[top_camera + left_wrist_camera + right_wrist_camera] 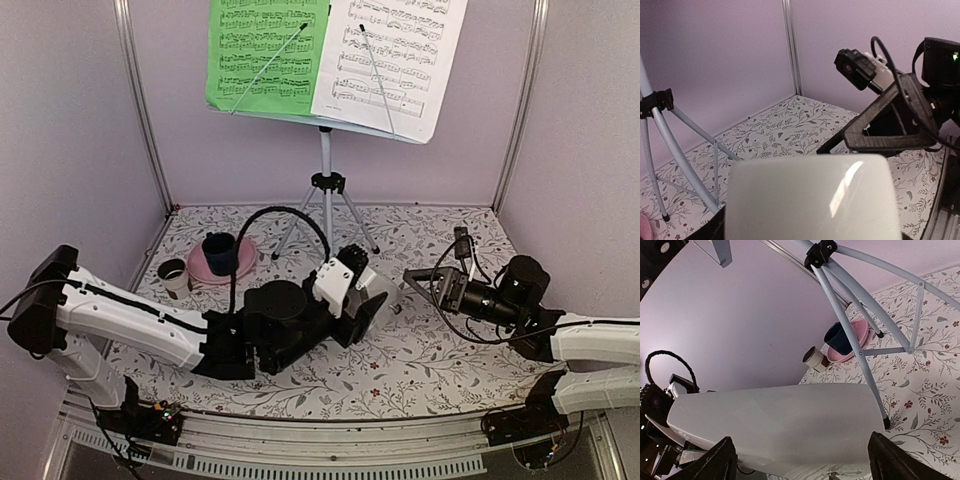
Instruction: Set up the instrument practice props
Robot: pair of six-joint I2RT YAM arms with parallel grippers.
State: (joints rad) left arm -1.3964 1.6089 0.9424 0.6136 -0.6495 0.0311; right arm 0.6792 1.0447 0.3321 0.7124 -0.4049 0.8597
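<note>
- Left gripper (362, 303), centre of the overhead frame: jaws clamped, as far as I can judge, on the small white pyramid-shaped plastic metronome (383, 294). In the left wrist view its pale body fills the lower middle, with dark finger edges at both lower corners.
- Right gripper (418, 281), just right of centre overhead: jaws apart. In the right wrist view its two black fingers (722, 460) sit in the lower corners, with the metronome's white flank between and beyond them.
- Key relation: the metronome lies directly left of the right gripper, just beside its fingertips, and the two grippers face each other across it. The pictures do not show whether the right fingers touch it.
- Long axis: overhead it runs roughly crosswise to the line from one gripper to the other. In the right wrist view the body stretches across the frame, nearly from finger to finger.
- Nearer arm: the left one carries it and the right stands next in line. Any closing of the right jaws would likely have to straddle that broad flank squarely.
- Beyond, upper centre overhead: the pale grey metal tripod music stand (325, 185) stands upright, its desk bearing a green paper sheet of music (265, 50) beside a white paper sheet of music (390, 55).
</note>
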